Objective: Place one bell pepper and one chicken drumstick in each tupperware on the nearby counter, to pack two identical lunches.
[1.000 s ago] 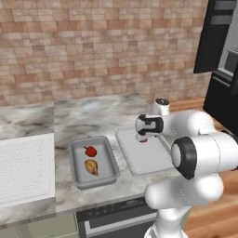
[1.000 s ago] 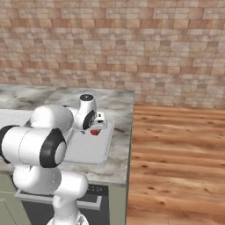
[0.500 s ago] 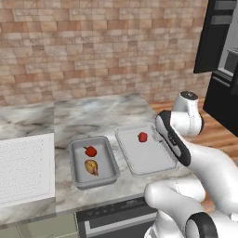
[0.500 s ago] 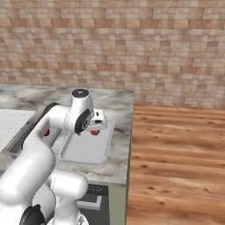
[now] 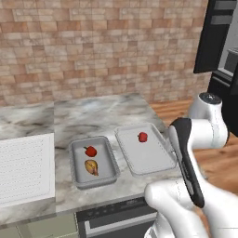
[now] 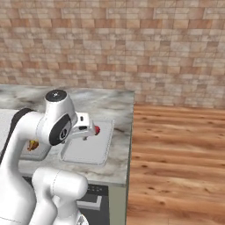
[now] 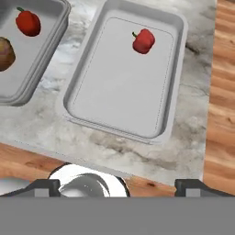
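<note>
On the counter (image 5: 102, 116), the wider tupperware (image 5: 160, 157) holds 1 bell pepper (image 5: 142, 136) near its far corner. The narrower tupperware (image 5: 109, 154) beside it holds another bell pepper (image 5: 90, 151) and 1 chicken drumstick (image 5: 91, 167). The gripper (image 7: 117, 186) hangs released, fingers spread wide, above the counter's front edge, grasping nothing.

We see a grey-white marbled stone counter (image 5: 97, 114) above pale green cabinet fronts. Directly on it rest three things in a row. A white ribbed rectangular slab (image 5: 23, 167) sits at nine o'clock. Just beside it at the centre lies a narrower, deeper grey rimmed tupperware (image 5: 108, 169). At three o'clock, near the counter's end, lies a wider, shallower grey tupperware (image 5: 148, 160).
</note>
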